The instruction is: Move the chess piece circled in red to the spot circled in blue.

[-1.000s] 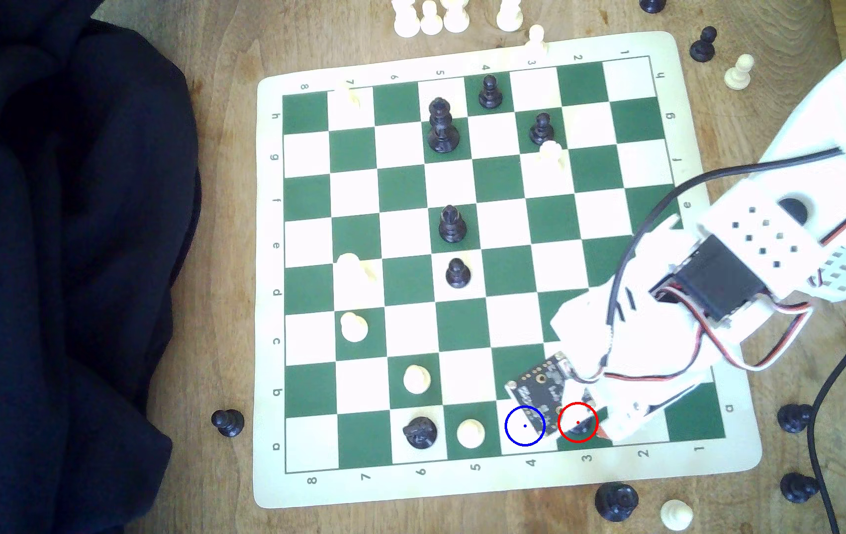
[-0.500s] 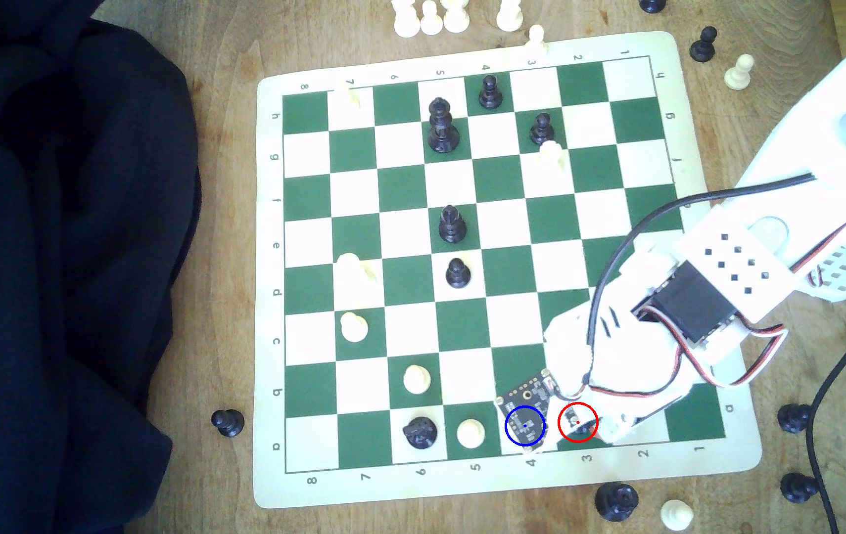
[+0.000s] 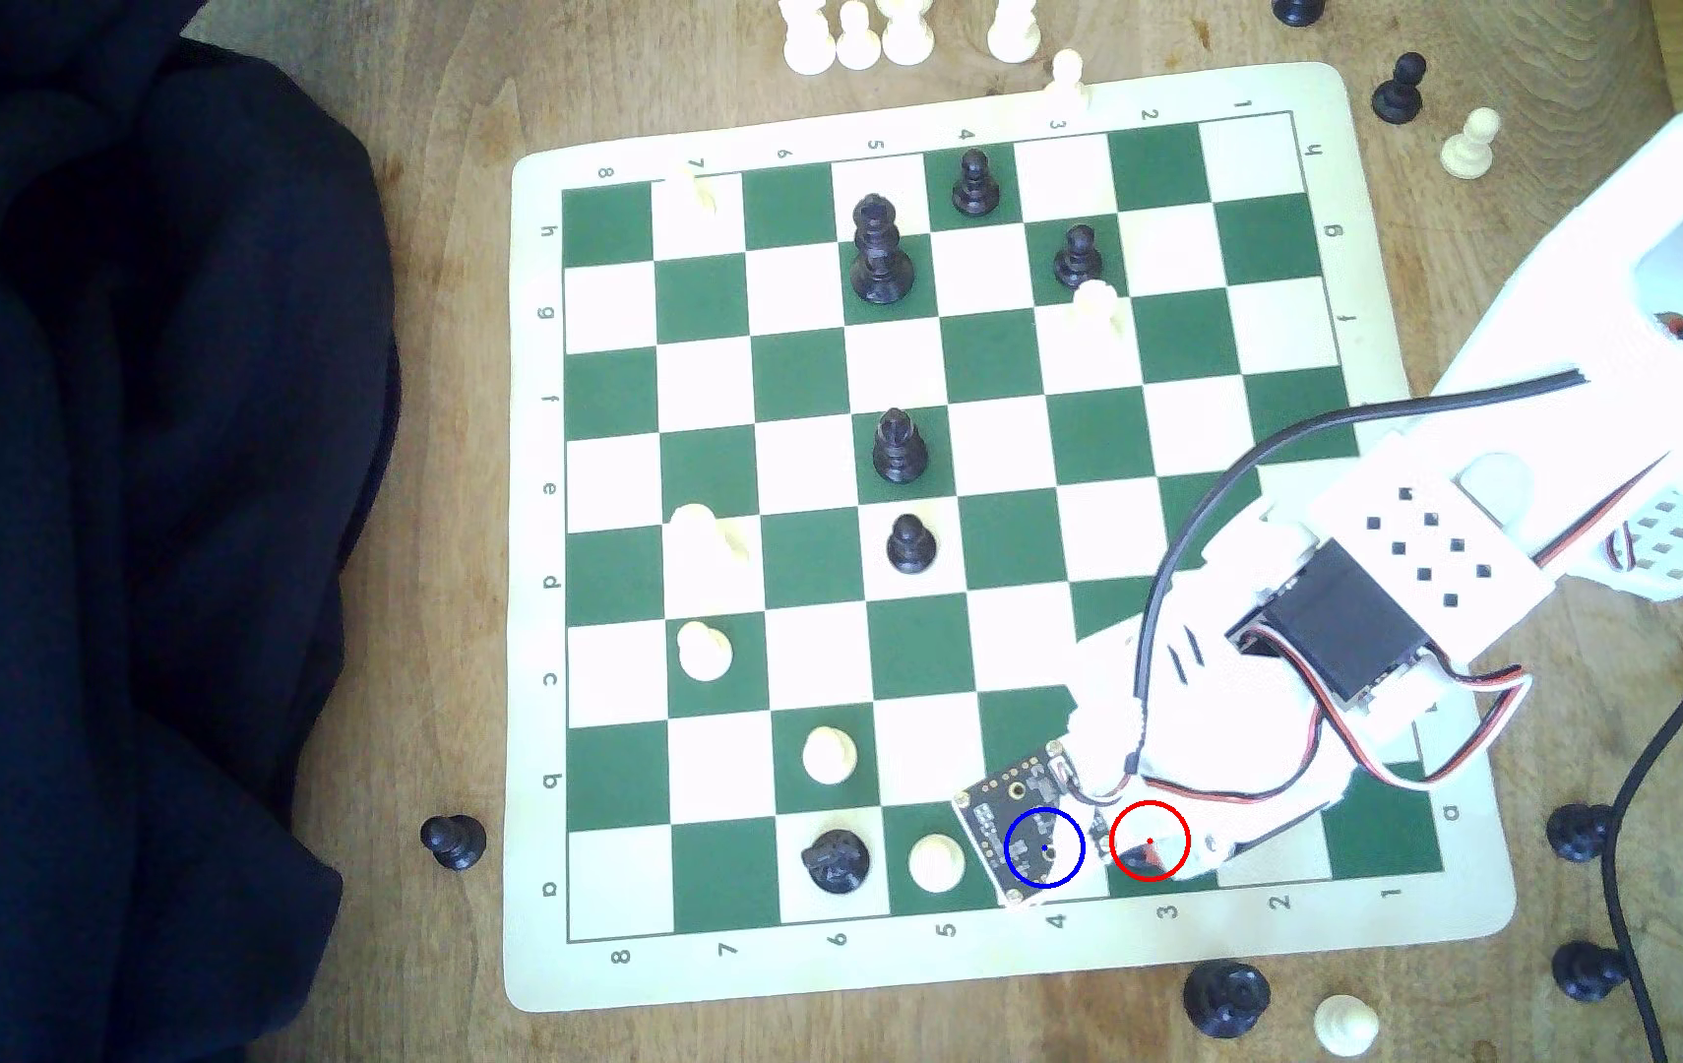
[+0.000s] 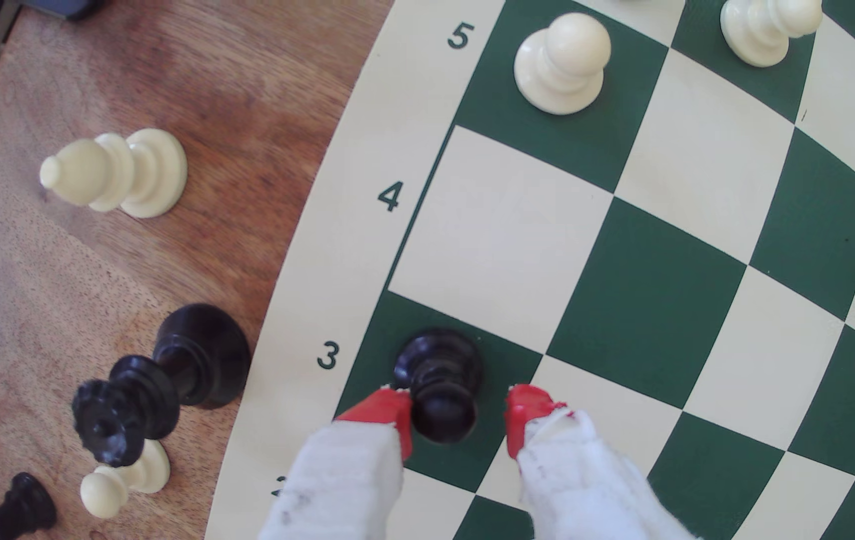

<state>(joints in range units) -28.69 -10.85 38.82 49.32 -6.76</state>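
The wooden table (image 3: 428, 511) carries one dark cloth (image 3: 122, 511) at 9 o'clock in the exterior view and one green-and-white chessboard (image 3: 919, 981) at the centre; one white arm (image 3: 1492, 532) reaches in from 3 o'clock toward the board's 5 o'clock corner. On the squares I count seven black pieces and about seven white ones, some white ones washed out by glare; off the board I count six black pieces and about six white ones.

The black pawn (image 4: 441, 389) stands upright on the green square marked 3, inside the red ring, partly hidden by the arm in the exterior view (image 3: 1139, 857); the cream square (image 4: 498, 244) marked 4, just beside it, has the blue ring, and a small circuit board (image 3: 1016, 807) hangs over it.

The claw (image 4: 459, 415) is open a little wider than the pawn's head; one red fingertip (image 4: 389, 410) touches or nearly touches the pawn, the other red fingertip (image 4: 526, 410) stands apart; it grips nothing.
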